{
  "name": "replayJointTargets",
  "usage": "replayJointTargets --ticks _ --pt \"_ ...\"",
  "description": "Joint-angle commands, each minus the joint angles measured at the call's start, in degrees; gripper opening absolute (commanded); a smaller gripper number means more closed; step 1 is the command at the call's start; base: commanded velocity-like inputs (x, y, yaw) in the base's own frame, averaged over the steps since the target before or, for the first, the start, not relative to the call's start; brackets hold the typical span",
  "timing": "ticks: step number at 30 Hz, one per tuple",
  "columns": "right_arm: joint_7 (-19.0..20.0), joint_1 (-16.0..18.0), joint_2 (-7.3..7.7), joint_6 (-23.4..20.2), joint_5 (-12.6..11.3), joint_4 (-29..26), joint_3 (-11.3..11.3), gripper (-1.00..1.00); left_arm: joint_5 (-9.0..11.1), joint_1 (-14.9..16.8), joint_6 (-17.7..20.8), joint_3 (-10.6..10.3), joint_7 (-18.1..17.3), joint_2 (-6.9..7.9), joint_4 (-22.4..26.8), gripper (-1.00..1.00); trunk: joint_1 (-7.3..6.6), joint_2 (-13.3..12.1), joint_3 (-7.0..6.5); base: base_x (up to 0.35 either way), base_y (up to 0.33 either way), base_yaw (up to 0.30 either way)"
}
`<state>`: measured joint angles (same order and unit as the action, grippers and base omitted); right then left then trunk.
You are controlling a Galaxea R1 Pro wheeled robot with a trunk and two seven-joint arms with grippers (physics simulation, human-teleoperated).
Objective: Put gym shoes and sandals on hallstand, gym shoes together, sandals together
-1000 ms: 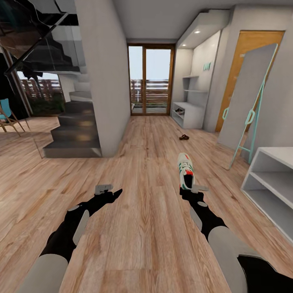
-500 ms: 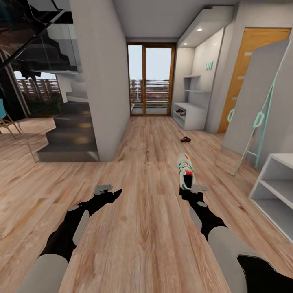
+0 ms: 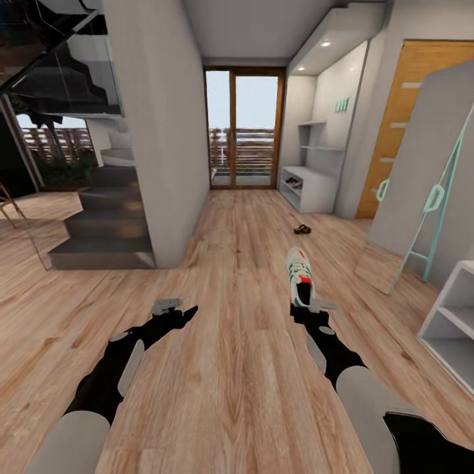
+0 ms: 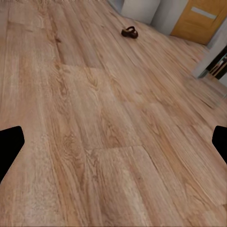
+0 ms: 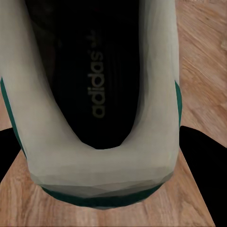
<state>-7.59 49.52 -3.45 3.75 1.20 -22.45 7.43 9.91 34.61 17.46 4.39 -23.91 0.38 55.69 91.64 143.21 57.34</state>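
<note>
Two arms reach forward over the corridor floor (image 3: 237,368) in the head view. Right gripper (image 3: 304,304) clamped on the heel of a gym shoe (image 3: 300,275), white with green stripes and a red-orange tongue; shoe held off the planks, toe pointing away from the gripper. Left gripper (image 3: 172,309) holds nothing; whether its fingers are apart cannot be read from this angle. Well beyond the right gripper, a small brown sandal (image 3: 301,229) lies on the floor. Further past it, against the wall, stands the hallstand (image 3: 309,185), pale with a low bench and shelves above. Off to the right gripper's outer side: a leaning mirror (image 3: 421,171) with teal frame, and a low white bench (image 3: 454,316) at the view's edge. Beyond the left gripper, a dark staircase (image 3: 105,224).

Left wrist view: both black fingertips (image 4: 10,142) sit at opposite edges, wide apart, bare planks between them. Brown sandal (image 4: 129,32) far ahead of the gripper, near the foot of the hallstand (image 4: 140,8).

Right wrist view: gym shoe (image 5: 94,94) seen from the heel, right against the camera, dark insole with printed lettering, green trim at the heel. Black fingers (image 5: 201,165) flank the heel on either side, pressed to it.
</note>
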Motion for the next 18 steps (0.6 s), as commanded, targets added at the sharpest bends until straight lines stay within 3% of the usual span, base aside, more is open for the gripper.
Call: replayJointTargets --ticks 1,8,18 --pt "-0.1 0.0 -0.06 0.2 0.2 0.0 0.2 -1.0 0.6 0.0 0.5 0.1 -0.2 -0.01 0.0 1.0 0.02 0.0 0.06 0.344 0.0 -0.089" --pt "-0.1 0.0 -0.07 0.2 0.2 0.0 0.2 -1.0 0.6 0.0 0.5 0.1 -0.2 0.0 0.0 1.0 0.02 0.0 0.06 0.344 0.0 -0.155" --pt "-0.1 0.0 -0.07 0.2 0.2 0.0 0.2 -1.0 0.6 0.0 0.5 0.1 -0.2 0.0 0.1 1.0 0.02 0.0 0.06 0.344 0.0 -0.022"
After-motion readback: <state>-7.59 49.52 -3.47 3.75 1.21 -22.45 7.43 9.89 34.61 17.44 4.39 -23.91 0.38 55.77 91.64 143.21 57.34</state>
